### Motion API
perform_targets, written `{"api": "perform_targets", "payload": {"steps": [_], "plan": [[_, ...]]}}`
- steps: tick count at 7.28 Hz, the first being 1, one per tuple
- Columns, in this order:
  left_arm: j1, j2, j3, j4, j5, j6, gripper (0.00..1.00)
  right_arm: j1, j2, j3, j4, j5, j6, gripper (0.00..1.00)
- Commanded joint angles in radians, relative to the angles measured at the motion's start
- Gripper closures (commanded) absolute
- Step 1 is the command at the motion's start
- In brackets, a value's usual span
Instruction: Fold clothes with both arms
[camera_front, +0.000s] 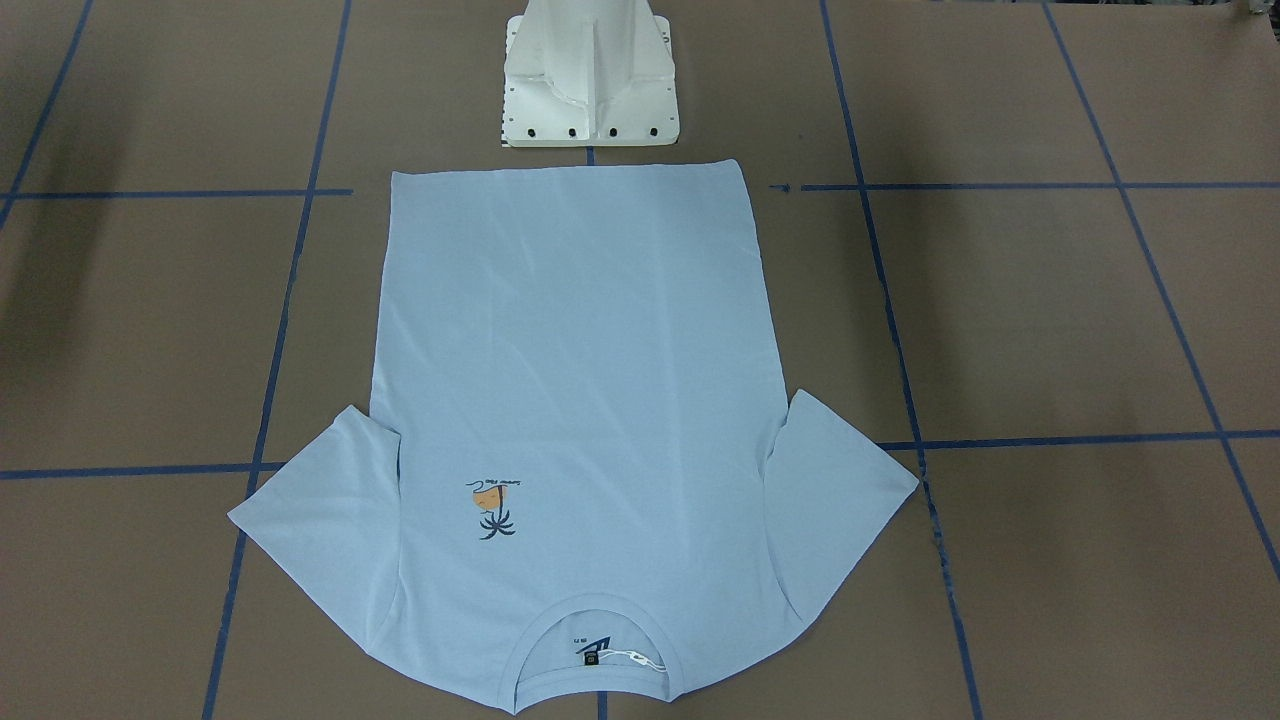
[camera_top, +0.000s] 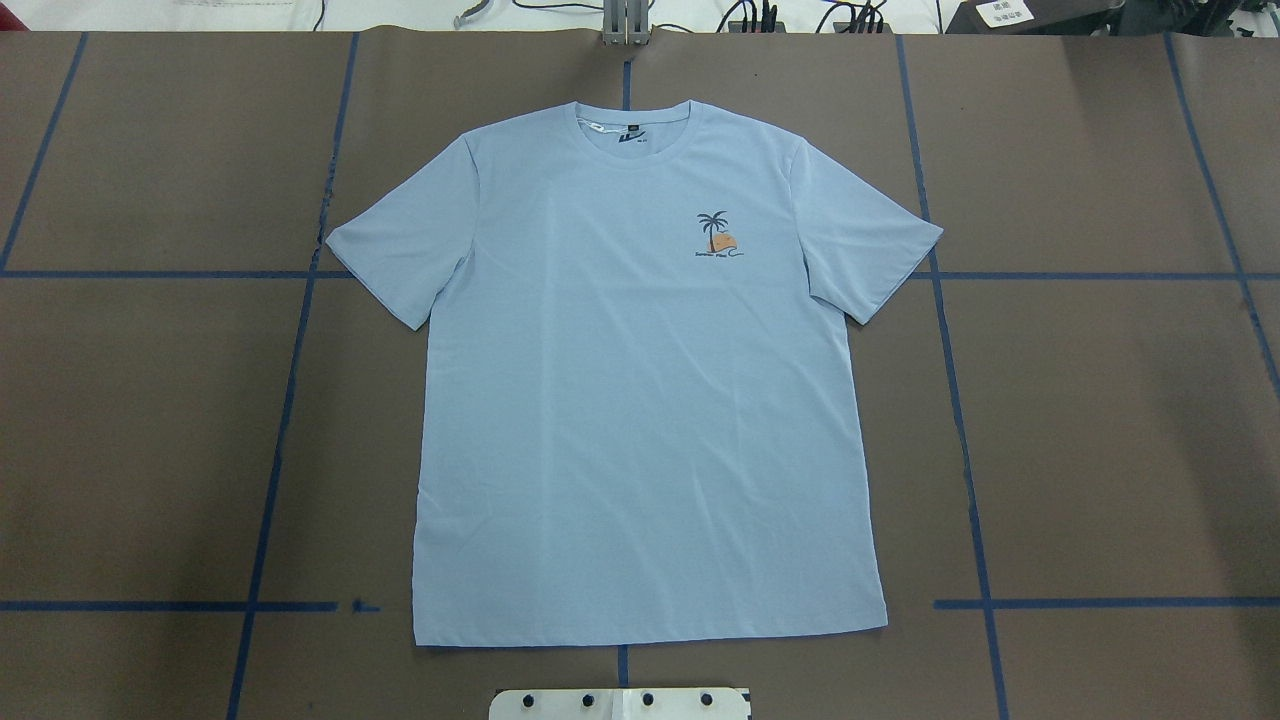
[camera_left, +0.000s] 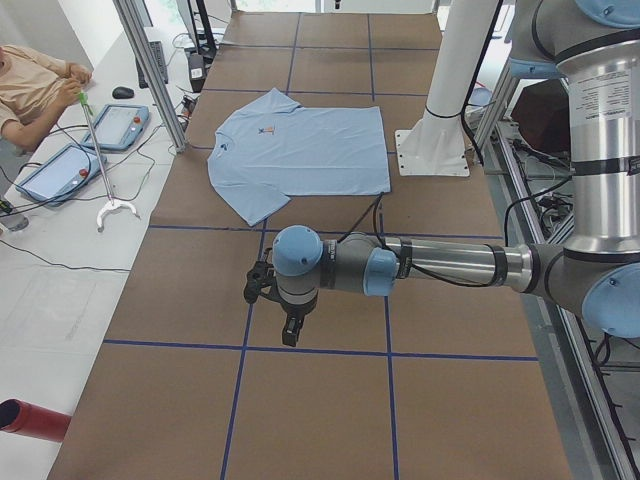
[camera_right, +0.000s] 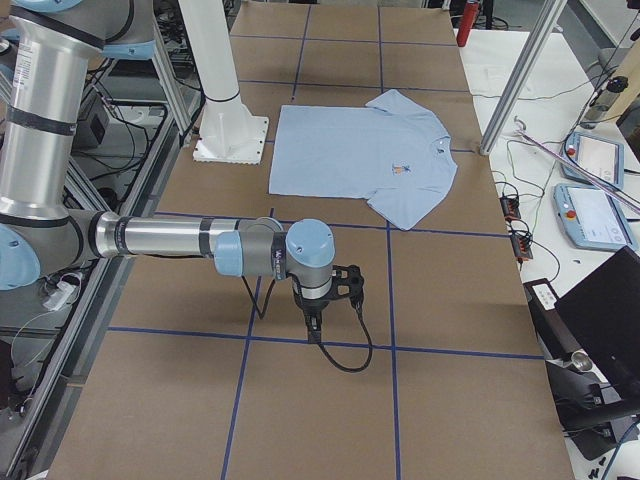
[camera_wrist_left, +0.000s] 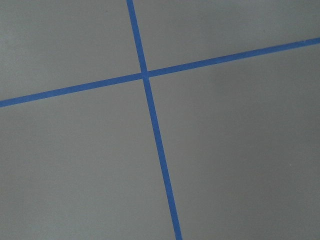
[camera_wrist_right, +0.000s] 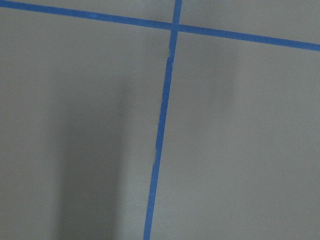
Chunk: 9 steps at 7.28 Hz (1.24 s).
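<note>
The light blue T-shirt (camera_top: 640, 400) lies flat and unfolded, front side up, on the brown table, with both sleeves spread out. Its collar (camera_top: 632, 125) points away from the robot and its hem lies near the pedestal. The palm-and-orange print (camera_top: 715, 237) shows on the chest. The shirt also shows in the front-facing view (camera_front: 580, 380). My left gripper (camera_left: 288, 328) hangs over bare table well away from the shirt. My right gripper (camera_right: 315, 322) does the same at the other end. Both show only in the side views, so I cannot tell whether they are open or shut. Both wrist views show only table and blue tape.
The white pedestal base (camera_front: 590, 75) stands just behind the shirt's hem. Blue tape lines (camera_top: 960, 420) grid the brown table. Beyond the table's far edge are teach pendants (camera_left: 60, 170), cables, aluminium posts (camera_left: 150, 70) and a seated person (camera_left: 30, 85).
</note>
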Motion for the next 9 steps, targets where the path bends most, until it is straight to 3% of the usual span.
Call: {"api": "perform_targets", "payload": {"steps": [1, 5, 6, 8, 9], "plan": [[0.001, 0.0, -0.002, -0.002, 0.0, 0.004, 0.0, 0.0, 0.0, 0.0, 0.0, 0.0, 0.0, 0.0], [0.004, -0.003, -0.04, -0.04, 0.011, 0.0, 0.0, -0.002, 0.002, 0.018, 0.047, 0.0, 0.0, 0.0], [0.001, 0.002, -0.04, -0.128, 0.0, -0.002, 0.0, -0.002, 0.002, 0.018, 0.14, 0.0, 0.0, 0.0], [0.004, -0.032, -0.019, -0.292, 0.011, 0.0, 0.0, -0.003, 0.003, 0.009, 0.434, -0.012, 0.0, 0.0], [0.004, -0.043, -0.016, -0.355, 0.009, -0.005, 0.0, -0.002, 0.062, -0.018, 0.504, -0.02, 0.002, 0.0]]}}
